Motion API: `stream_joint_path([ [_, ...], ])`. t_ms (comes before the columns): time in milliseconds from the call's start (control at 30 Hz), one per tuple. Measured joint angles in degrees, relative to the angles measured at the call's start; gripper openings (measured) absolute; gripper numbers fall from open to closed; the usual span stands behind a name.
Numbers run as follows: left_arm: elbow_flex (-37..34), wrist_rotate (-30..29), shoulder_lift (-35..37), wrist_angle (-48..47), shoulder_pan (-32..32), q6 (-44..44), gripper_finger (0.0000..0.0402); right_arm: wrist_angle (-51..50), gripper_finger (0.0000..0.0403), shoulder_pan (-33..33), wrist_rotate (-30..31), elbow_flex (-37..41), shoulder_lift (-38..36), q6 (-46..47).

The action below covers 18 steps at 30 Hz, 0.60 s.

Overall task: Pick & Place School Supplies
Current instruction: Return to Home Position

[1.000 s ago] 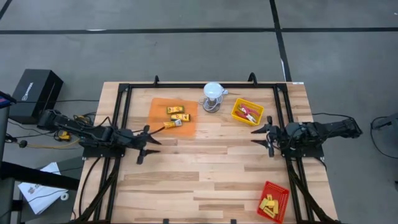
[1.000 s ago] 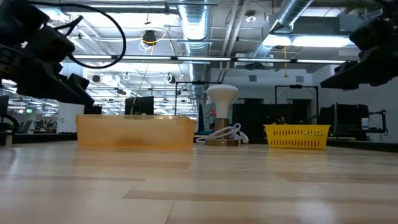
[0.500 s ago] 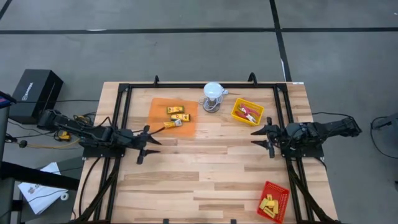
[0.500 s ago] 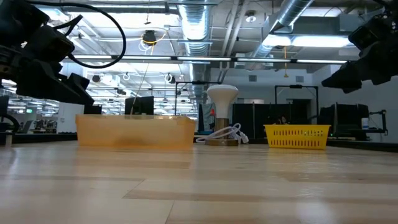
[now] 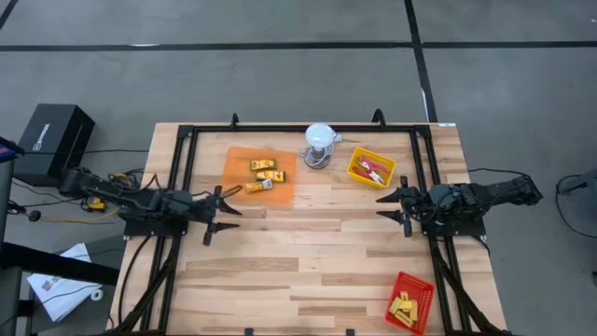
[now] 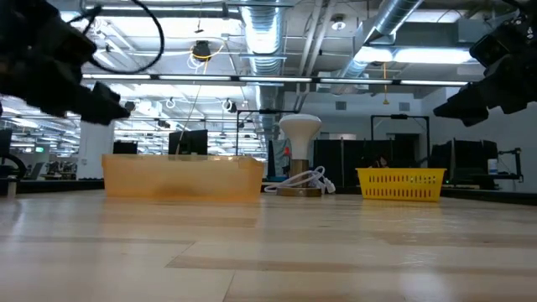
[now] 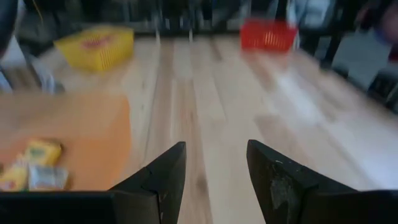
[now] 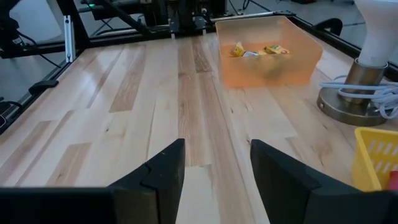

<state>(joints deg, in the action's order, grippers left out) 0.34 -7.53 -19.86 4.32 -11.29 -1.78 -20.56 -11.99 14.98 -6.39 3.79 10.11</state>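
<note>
Several yellow packets with dark labels [image 5: 264,172] lie in the orange tray [image 5: 239,159], which rests flat on the table; the left wrist view shows them too [image 7: 38,154]. Red-handled tools [image 5: 373,170] lie in the yellow tray [image 5: 359,161]. Small yellow blocks [image 5: 405,306] fill the red tray [image 5: 420,285]. My left gripper [image 5: 227,214] is open, above the table just near of the orange tray. My right gripper [image 5: 386,206] is open, above the table near of the yellow tray. Neither touches anything.
A white domed lamp [image 5: 320,138] with a coiled cord stands on its round base between the orange and yellow trays, at the far edge. A black frame [image 5: 183,154] runs along the table's sides. Bare wood [image 5: 308,243] lies between the two grippers.
My left gripper has risen a little above the table, staying open; its wrist view is blurred by the motion. The trays and their contents have not moved.
</note>
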Motion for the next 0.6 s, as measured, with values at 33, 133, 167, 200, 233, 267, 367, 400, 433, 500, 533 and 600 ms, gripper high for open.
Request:
stream_joint_path([
  [33,0.01,0.0,2.44,-0.13,0.0,0.0,0.0163,0.0,0.0173,0.0,-0.02,0.0,0.0,-0.02],
  [133,0.01,0.02,9.95,0.1,0.0,0.0,0.0163,0.0,0.0174,0.0,0.0,0.0,0.0,0.0],
  [167,0.0,0.02,12.43,0.1,0.0,0.0,0.0163,0.0,0.0174,0.0,-0.02,0.0,0.0,0.0],
  [200,0.0,0.02,14.91,0.1,0.0,0.0,0.0163,0.02,0.0174,0.0,-0.02,0.0,0.0,0.0],
  [233,0.0,0.02,17.22,0.08,0.0,0.0,0.0163,0.0,0.0173,0.0,0.0,0.0,0.0,0.0],
  [267,0.0,0.02,19.41,0.1,0.0,0.0,0.0163,0.0,0.0172,0.0,-0.02,0.0,0.0,0.0],
  [367,0.02,0.07,19.77,3.89,-0.04,0.01,0.0163,0.02,0.017,0.0,-0.01,0.0,-0.07,0.0],
  [400,0.02,0.19,19.44,6.29,-0.04,0.0,0.0163,0.01,0.017,0.0,-0.01,0.0,-0.08,0.0],
  [433,0.04,0.24,19.43,7.36,-0.04,0.0,0.0163,-0.01,0.0169,0.0,0.0,0.0,-0.06,0.0],
  [500,0.02,0.32,19.79,6.76,-0.04,0.01,0.0163,0.04,0.0169,0.0,-0.02,0.0,-0.13,0.0],
  [533,0.02,0.35,19.83,7.06,-0.04,0.0,0.0163,0.01,0.0169,0.0,-0.02,0.0,-0.11,0.0],
  [600,0.02,0.31,19.85,7.89,-0.04,0.0,0.0163,0.02,0.0169,0.0,0.0,0.0,-0.11,0.0],
])
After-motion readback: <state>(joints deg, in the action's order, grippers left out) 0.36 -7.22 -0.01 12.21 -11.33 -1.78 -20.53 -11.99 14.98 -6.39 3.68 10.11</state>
